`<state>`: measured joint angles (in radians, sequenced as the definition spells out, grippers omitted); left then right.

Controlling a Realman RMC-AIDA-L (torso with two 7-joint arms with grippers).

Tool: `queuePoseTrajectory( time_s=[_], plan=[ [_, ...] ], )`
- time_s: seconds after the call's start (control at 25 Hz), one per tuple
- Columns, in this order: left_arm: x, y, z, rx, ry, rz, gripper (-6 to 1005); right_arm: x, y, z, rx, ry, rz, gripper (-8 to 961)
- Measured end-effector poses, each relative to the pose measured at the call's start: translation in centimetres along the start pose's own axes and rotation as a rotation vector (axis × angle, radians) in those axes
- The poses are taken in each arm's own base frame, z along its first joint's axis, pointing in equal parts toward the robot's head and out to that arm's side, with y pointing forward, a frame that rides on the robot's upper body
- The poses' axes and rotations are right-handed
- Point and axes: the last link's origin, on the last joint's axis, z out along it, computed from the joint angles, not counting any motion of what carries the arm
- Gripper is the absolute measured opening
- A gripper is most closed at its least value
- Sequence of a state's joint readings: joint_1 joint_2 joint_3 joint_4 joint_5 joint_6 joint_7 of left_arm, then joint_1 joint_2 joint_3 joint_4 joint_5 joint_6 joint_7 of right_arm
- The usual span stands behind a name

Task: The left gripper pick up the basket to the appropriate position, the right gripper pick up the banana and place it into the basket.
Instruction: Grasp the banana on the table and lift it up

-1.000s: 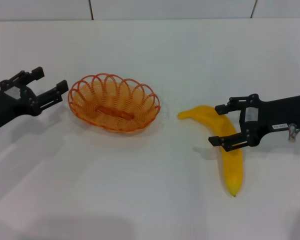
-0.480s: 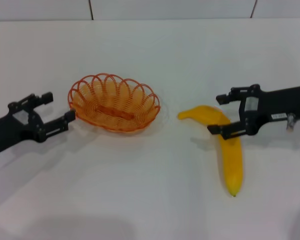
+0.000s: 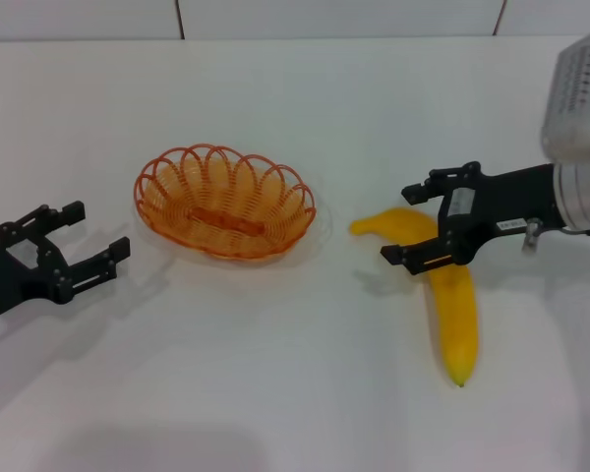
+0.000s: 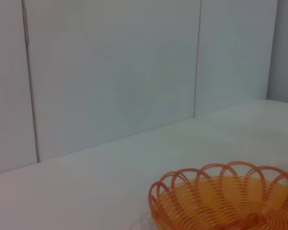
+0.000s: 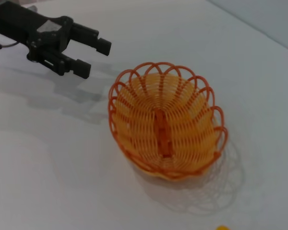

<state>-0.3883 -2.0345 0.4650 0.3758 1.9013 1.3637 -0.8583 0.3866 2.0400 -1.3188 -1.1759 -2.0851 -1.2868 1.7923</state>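
While the white table fills most of the head view, the left wrist view takes in more of the pale panelled wall rising behind its far edge. From the head camera the orange wire basket sits upright on the table left of centre, nothing inside it, and the banana lies flat to its right, well apart from it, its dark tip pointing toward the near edge. The right wrist view looks down into the basket and shows the flat bar across its base, which the head view only hints at; a sliver of yellow shows at that picture's lower border. The left gripper hangs low beside the basket's left end, not touching it, its two fingers spread wide with nothing between them; the same claw shows in the right wrist view, open and clear of the scalloped rim. The right gripper hovers over the banana's upper curved end, fingers parted on either side of that end and closed on nothing; I cannot tell whether they touch the peel. Bare table lies open all round the basket and between basket and banana, and wide in front toward the near edge. Small white labels sit on the right claw, but their writing is too small to read.
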Motion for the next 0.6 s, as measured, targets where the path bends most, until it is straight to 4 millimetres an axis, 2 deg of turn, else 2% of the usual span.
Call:
queuePoseTrajectory(
  time_s=[0.24, 0.6],
  plan=[
    [0.0, 0.1, 0.1, -0.001, 0.0, 0.003, 826, -1.6, 0.5, -0.2, 0.043, 0.061, -0.008, 783],
    [0.1, 0.0, 0.5, -0.007, -0.003, 0.003, 825, -3.3, 1.2, 1.2, 0.133, 0.225, -0.038, 780]
  ],
)
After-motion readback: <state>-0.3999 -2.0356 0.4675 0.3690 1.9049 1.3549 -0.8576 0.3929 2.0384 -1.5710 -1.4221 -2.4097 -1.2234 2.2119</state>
